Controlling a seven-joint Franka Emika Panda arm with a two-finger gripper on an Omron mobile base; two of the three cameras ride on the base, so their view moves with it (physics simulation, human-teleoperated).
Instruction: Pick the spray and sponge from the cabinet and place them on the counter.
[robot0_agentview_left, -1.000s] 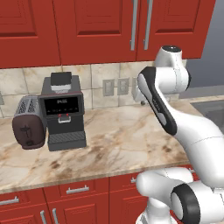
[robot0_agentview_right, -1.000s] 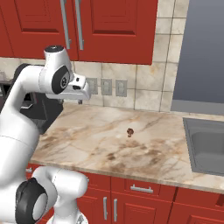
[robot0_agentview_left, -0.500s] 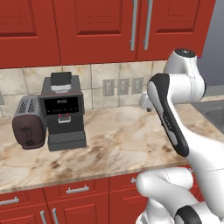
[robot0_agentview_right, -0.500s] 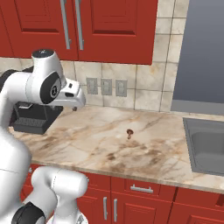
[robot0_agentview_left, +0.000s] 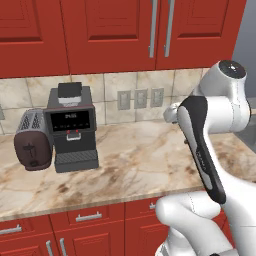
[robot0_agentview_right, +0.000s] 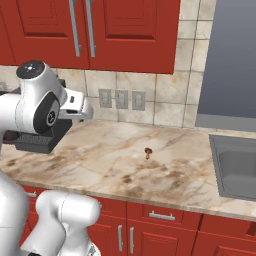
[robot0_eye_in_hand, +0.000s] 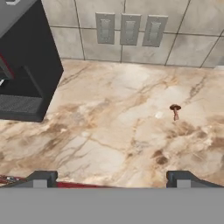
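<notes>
Hand view shows you the end effector (robot0_eye_in_hand: 111, 177) spread wide and empty above the counter, while the cabinet (robot0_agentview_left: 150, 30) has both doors closed, so the spray and sponge, probably inside it, are not yet taken out.

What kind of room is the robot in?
It looks like a kitchen. A coffee machine and a toaster stand on a marbled counter, red cabinet doors hang above, and a sink sits at one end.
</notes>
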